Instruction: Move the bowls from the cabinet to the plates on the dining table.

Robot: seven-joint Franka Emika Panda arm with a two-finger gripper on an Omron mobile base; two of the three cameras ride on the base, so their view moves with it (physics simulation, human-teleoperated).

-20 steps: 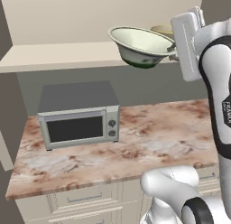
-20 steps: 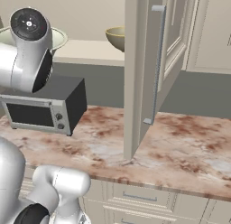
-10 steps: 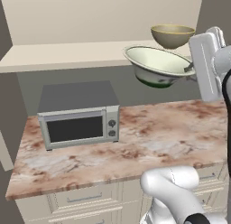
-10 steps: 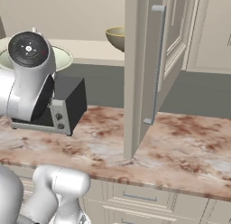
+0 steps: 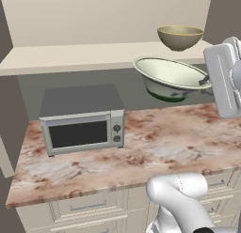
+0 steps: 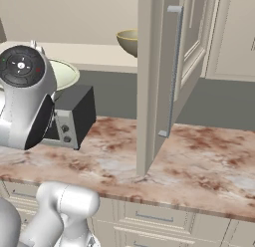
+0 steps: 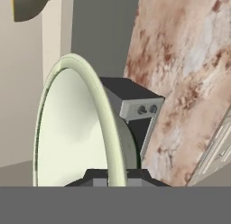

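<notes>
My gripper [image 5: 205,81] is shut on the rim of the wide cream-white bowl [image 5: 168,76], which hangs tilted in the air over the counter, just below the cabinet shelf [image 5: 89,57]. In the hand view the bowl [image 7: 74,128] stands edge-on with its rim pinched at the gripper [image 7: 115,175]. The smaller olive-tan bowl [image 5: 180,36] rests on the shelf, behind and above the held one, and appears again [image 6: 128,42] beside the open cabinet door [image 6: 160,81]. The plates and the dining table are out of view.
A grey microwave [image 5: 83,121] sits at the left of the marbled counter [image 5: 179,138]. The open door with its long bar handle [image 6: 174,66] juts out over the counter to the right of my arm. Cream drawer fronts [image 6: 164,221] run below the counter.
The gripper has carried the cream-white bowl off the shelf, right and downward in the left base view, out over the counter. The olive-tan bowl stays on the shelf.
</notes>
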